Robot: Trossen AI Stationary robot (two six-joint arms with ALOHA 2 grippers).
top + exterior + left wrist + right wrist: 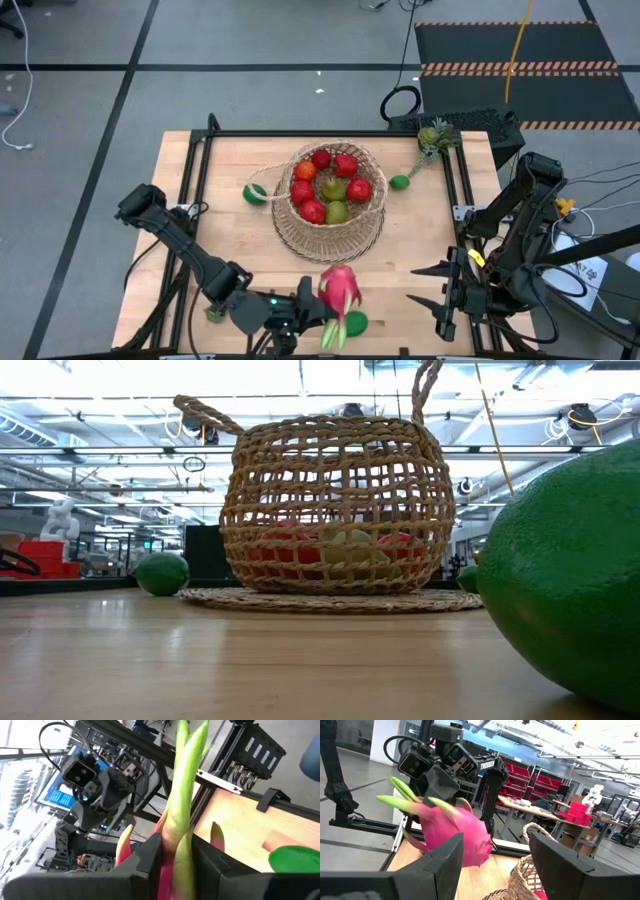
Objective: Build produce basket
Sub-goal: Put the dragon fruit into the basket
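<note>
Lime [575,575] nearest on worktop | left gripper [318,312] jaws pinching dragon fruit [338,288], long axis toward basket [330,232] just beyond | right gripper [432,287] jaws spread, waiting.

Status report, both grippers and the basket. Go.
Left gripper shut on dragon fruit, near table edge. Right gripper open, empty, waiting at right. Basket mid-table holds red and green produce. Limes loose beside it; path clear.

Woven wicker basket [335,510] stands mid-bench [250,660] on a flat woven mat [330,600]; red and green produce [330,555] inside. One lime [161,573] beside it (another looms close, right) [570,580].
</note>
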